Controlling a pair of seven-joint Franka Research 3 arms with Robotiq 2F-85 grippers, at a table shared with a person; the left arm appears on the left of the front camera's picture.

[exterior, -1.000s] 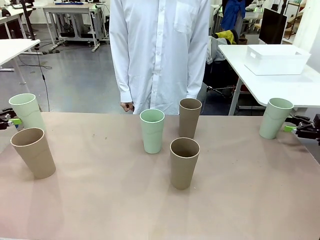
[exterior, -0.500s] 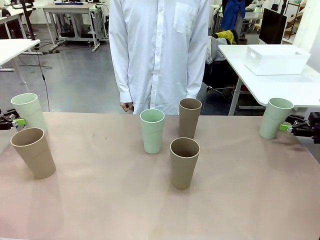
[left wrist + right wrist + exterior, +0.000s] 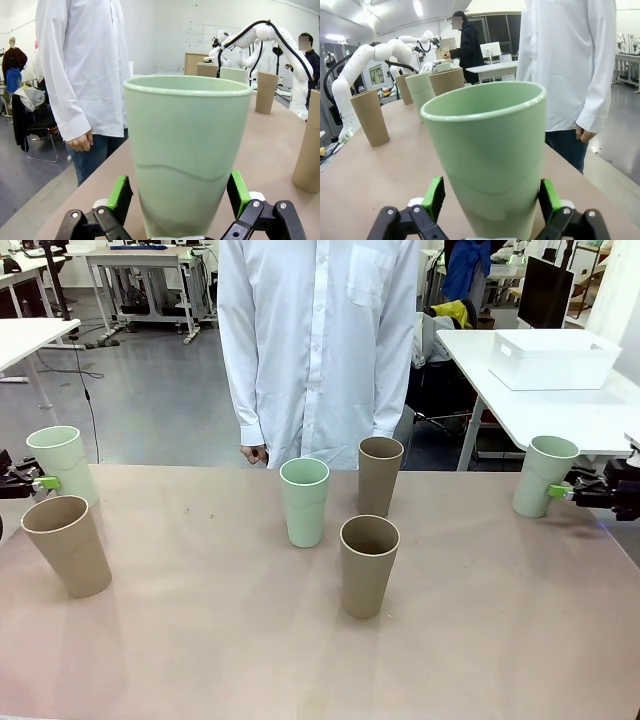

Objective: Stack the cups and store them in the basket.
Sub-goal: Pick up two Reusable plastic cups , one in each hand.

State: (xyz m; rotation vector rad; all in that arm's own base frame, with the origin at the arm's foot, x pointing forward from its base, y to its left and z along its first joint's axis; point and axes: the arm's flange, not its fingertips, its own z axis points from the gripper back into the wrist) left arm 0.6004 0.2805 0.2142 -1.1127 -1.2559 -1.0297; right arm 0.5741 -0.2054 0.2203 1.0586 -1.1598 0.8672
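Mint-green cups stand between open gripper fingers at both ends of the table. The left gripper (image 3: 40, 483) is open around the left mint cup (image 3: 58, 462) at 9 o'clock. The right gripper (image 3: 560, 491) is open around the right mint cup (image 3: 540, 475), slightly tilted, at 3 o'clock. The basket (image 3: 553, 360) stands on a separate white table (image 3: 600, 420) at 2 o'clock. Probable step: nesting an outer cup into the centre mint cup (image 3: 304, 502). Level the cup, align the rims from directly above, lower slowly, and release only once seated.

At tabletop (image 3: 200, 640) edges, left mint cup (image 3: 60, 462) and tilted right mint cup (image 3: 538, 476); left tan cup (image 3: 68, 543) leaning; middle mint cup (image 3: 304, 502), rear tan cup (image 3: 380, 475), front tan cup (image 3: 368, 565) upright, centre. White basket (image 3: 553, 360) on far table (image 3: 600, 415).
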